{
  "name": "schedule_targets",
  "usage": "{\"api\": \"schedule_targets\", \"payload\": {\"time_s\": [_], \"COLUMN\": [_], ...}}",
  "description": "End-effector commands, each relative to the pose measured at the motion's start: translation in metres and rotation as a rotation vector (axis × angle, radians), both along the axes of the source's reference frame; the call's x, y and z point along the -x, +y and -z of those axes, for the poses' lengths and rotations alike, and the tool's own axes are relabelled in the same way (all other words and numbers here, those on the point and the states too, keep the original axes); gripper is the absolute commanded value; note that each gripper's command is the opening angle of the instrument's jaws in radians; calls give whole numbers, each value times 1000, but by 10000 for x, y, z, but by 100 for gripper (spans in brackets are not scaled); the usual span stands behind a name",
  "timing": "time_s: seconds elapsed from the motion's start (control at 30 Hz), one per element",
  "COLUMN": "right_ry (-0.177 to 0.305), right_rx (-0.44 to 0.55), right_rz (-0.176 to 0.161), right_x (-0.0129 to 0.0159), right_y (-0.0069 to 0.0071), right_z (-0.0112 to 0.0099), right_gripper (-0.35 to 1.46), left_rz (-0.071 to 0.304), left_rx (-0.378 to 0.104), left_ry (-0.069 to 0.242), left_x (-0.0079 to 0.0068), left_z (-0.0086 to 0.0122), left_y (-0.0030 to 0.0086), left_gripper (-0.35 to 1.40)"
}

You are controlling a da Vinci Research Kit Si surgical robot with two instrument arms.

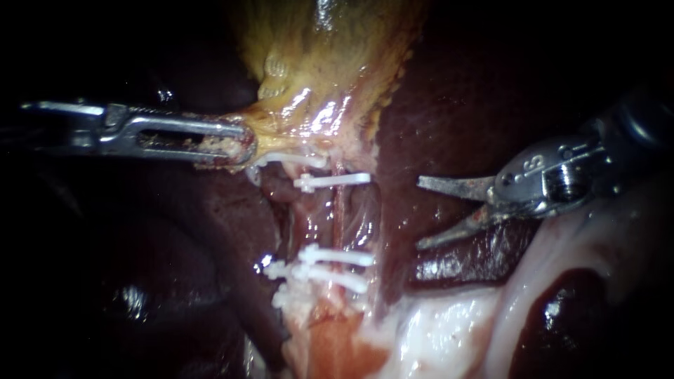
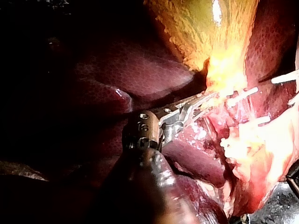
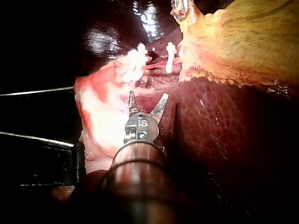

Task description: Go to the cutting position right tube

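A thin reddish tube (image 1: 340, 214) runs between an upper white clip (image 1: 333, 181) and two lower clips (image 1: 337, 257). My right instrument (image 1: 420, 213) lies over the liver (image 1: 463, 105), a short way right of that tube, its two pointed blades open and holding nothing. In the right wrist view its open blades (image 3: 148, 95) point at the clips (image 3: 135, 63) and stay short of them. My left instrument (image 1: 239, 144) is shut on the yellowish gallbladder (image 1: 330, 56) at its narrow lower end, beside another clip (image 1: 298, 160). The left wrist view shows these jaws (image 2: 196, 100) on yellow tissue.
Pale white tissue (image 1: 491, 309) spreads below and to the right of the clips. Dark liver lobes (image 1: 175, 267) lie under my left instrument's shaft. Two thin bright rods (image 3: 37, 91) cross the dark area beside the right instrument in its wrist view.
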State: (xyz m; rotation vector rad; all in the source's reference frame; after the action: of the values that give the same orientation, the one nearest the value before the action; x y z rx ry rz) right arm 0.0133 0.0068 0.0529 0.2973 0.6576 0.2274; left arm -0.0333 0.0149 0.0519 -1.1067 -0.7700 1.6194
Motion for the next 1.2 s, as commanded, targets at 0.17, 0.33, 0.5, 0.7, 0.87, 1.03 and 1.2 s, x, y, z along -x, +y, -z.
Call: {"api": "schedule_targets", "payload": {"time_s": [0.17, 0.33, 0.5, 0.7, 0.87, 1.03, 1.2], "right_ry": [1, 0, 0, 4, 62, 85, 102], "right_rx": [0, 0, 0, -7, -33, -72, -109], "right_rz": [0, 0, -1, 1, -21, -37, -42], "right_x": [-1, -2, -3, -8, -19, -35, -56], "right_y": [0, 0, 0, 0, 1, 1, 2], "right_z": [-1, -1, -1, -1, -1, -6, -17], "right_gripper": [143, 143, 143, 143, 143, 143, 142], "left_rz": [-4, 4, 37, 43, 43, 45, 46], "left_rx": [-7, -19, -18, -7, -7, -7, -7], "left_ry": [-5, -12, -26, -33, -33, -32, -31], "left_x": [-10, -31, -50, -54, -53, -51, -49], "left_z": [13, 48, 82, 91, 89, 88, 87], "left_y": [4, 15, 25, 25, 26, 27, 28], "left_gripper": [-35, -35, -35, -35, -35, -35, -35]}}
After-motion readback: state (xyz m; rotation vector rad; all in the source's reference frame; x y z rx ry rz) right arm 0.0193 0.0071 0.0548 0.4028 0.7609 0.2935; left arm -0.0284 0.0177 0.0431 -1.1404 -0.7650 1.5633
